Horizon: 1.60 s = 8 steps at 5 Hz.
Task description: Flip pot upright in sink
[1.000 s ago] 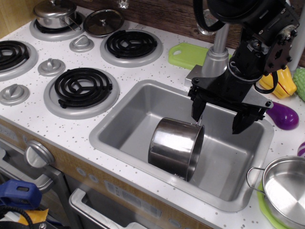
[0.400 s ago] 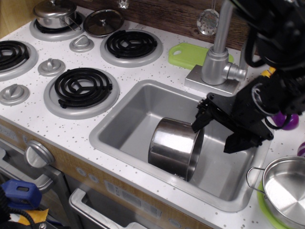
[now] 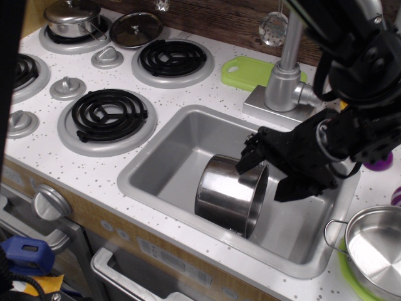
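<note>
A white speckled counter (image 3: 160,103) carries four black coil burners (image 3: 109,114) with grey knobs (image 3: 67,88) between them. Behind it stands a dark wooden wall (image 3: 216,19). A grey oven handle (image 3: 125,279) runs below the front.

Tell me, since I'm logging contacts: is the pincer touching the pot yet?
Cannot tell. The only view overlaps the pincer fingertip with the pot rim, showing neither contact nor gap.

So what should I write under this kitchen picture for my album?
Robot's open pincer reaches the rim of the pot lying on its side in the sink.
</note>
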Each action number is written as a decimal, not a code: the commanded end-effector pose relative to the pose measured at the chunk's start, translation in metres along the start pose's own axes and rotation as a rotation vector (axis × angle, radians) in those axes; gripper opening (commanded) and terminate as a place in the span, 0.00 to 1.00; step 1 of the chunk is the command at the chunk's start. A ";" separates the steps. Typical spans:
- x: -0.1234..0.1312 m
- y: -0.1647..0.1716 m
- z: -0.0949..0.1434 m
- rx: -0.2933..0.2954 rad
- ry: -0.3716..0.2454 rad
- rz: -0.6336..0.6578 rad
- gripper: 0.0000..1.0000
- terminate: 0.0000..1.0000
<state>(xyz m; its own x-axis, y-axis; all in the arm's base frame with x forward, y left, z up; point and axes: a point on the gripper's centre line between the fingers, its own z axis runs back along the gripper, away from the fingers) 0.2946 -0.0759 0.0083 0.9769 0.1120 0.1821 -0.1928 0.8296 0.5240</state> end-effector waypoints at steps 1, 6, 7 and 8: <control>0.010 0.017 0.008 -0.057 -0.065 0.046 1.00 0.00; 0.012 0.049 -0.014 -0.277 -0.155 0.095 0.00 0.00; 0.012 0.051 -0.017 -0.318 -0.163 0.114 0.00 0.00; 0.012 0.053 -0.017 -0.364 -0.158 0.117 0.00 0.00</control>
<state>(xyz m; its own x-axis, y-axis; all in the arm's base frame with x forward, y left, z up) 0.2891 -0.0197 0.0042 0.9402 0.1526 0.3044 -0.2182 0.9564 0.1943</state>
